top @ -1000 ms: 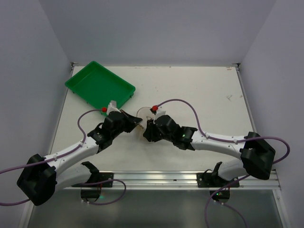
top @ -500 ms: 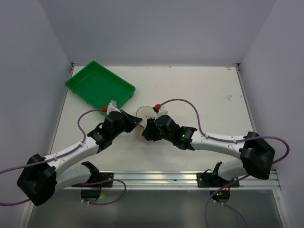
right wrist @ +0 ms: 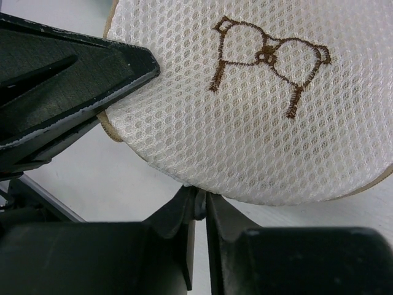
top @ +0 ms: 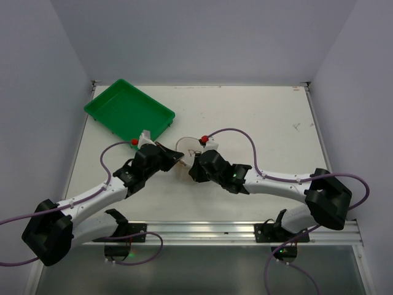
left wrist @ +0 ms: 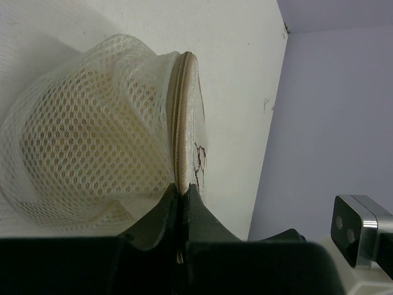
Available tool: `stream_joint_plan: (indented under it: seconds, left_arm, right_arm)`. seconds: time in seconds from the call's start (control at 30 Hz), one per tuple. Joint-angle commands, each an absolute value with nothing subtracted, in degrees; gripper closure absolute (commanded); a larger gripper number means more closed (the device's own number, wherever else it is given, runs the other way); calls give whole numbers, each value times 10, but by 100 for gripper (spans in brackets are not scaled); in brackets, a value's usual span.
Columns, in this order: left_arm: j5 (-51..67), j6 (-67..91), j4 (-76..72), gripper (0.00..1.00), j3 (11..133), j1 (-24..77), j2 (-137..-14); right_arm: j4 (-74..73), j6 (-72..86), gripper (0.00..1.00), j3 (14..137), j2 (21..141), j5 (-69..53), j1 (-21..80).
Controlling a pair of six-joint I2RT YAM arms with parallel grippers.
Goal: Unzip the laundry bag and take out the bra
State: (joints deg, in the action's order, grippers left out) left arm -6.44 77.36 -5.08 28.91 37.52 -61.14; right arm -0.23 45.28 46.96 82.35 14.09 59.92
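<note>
Laundry bag [top: 186,146], the round white mesh drum, sits mid-tabletop [top: 258,117], at 4 o'clock from the green plastic tray [top: 126,110]. Left fingers [left wrist: 158,215] clench its zipper seam [left wrist: 178,123], and right fingers [right wrist: 175,215] close on the zipper pull at the lid rim [right wrist: 258,198] at 6 o'clock. That thin pinch might slip off.

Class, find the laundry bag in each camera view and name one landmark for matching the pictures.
Top external: laundry bag at mid-table, just right of the green tray's near corner.
Left wrist: it fills the left and centre, lid turned edge-on.
Right wrist: its lid fills the upper frame.
Shared landmark: the brown embroidered mark on the lid, seen edge-on in the left wrist view.
</note>
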Motion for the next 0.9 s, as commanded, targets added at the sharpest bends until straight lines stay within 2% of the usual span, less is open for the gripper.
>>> stream_joint_plan:
  seconds: [0.0,0.13,0.33,0.5,0.7,0.8,0.87]
  left_arm:
    - [-68,770,-64,100,298,375,-598]
    - [-76,760,-55,100,300,374,-592]
    - [-65,700,-23,100,318,333,-591]
    - [30,614,-40,100,333,270,-631]
    - [123,446,-14,100,462,251,-760]
    - [187,395,-17,99,542,250,-826]
    - [194,395,-1,81,589,250,-853]
  right_arm:
    - [10,437,90,467,801,190,592]
    - [2,408,100,454,775,185,587]
    - [-58,342,100,420,693,170,557]
    - [-109,311,100,388,627,115,516]
    - [-149,268,100,403,626,53,514]
    - [-107,274,100,404,642,16,516]
    - [-90,291,100,424,656,-10,518]
